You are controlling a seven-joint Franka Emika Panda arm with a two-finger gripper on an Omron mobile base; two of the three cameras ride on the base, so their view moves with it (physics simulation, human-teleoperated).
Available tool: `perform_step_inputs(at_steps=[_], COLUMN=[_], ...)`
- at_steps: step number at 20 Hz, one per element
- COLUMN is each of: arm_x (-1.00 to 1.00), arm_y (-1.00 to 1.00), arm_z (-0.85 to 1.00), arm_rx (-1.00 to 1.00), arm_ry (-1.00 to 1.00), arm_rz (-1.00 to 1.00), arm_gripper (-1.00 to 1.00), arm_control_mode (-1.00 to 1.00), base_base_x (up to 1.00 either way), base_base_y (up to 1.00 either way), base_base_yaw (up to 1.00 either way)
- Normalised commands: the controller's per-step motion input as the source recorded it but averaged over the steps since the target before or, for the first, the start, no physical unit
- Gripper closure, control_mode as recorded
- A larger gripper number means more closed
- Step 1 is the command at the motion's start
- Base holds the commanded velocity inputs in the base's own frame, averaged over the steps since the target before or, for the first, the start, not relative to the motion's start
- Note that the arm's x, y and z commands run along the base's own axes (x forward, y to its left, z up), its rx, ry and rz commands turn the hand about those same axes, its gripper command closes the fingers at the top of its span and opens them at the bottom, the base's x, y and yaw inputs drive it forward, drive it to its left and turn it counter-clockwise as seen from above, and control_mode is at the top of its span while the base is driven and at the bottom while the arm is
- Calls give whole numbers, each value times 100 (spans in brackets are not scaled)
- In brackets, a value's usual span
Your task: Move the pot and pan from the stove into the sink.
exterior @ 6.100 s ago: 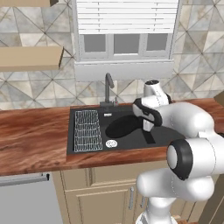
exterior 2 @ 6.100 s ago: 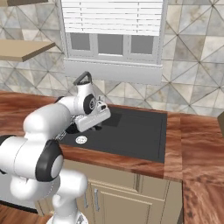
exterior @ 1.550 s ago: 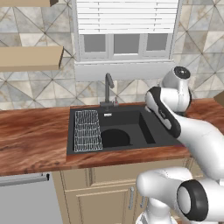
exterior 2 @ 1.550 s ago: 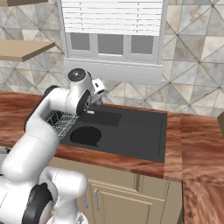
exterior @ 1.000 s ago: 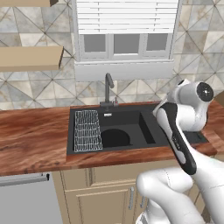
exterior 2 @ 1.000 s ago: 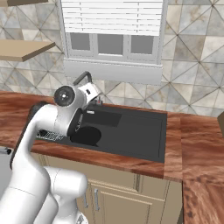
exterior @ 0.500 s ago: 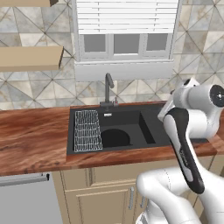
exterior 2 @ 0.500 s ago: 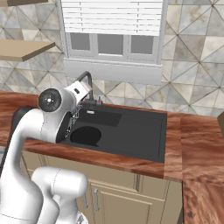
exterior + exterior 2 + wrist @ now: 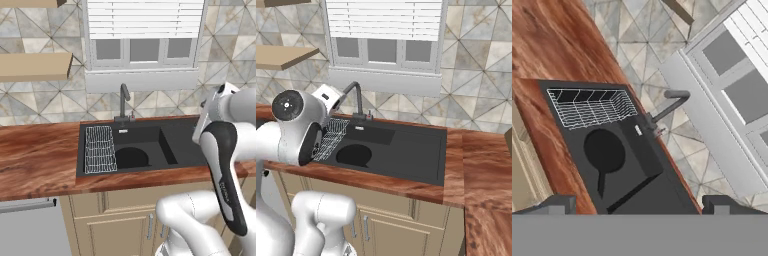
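Where the pan (image 9: pixel 603 150) lies, its rim blurs.

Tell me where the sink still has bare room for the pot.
The right drainboard is bare, bordered by the basin and the right-hand counter. The basin is crowded: the pan lies on its floor beside the wire rack, and the faucet overhangs its back edge.
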Motion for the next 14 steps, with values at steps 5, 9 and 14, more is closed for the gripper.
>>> perform_step_inputs(at_steps=[5, 9, 14], arm_x=[-87, -95, -61], arm_y=[4, 9, 46], arm_z=[16, 5, 10], arm_rx=[-14, -16, -22], arm_ry=[2, 0, 2], arm_rz=[9, 9, 10], arm_gripper=[-100, -100, -100], arm_control_mode=[-100, -100, -100], base_base_x=[0, 0, 0], base_base_y=[0, 0, 0], base_base_yaw=[0, 0, 0])
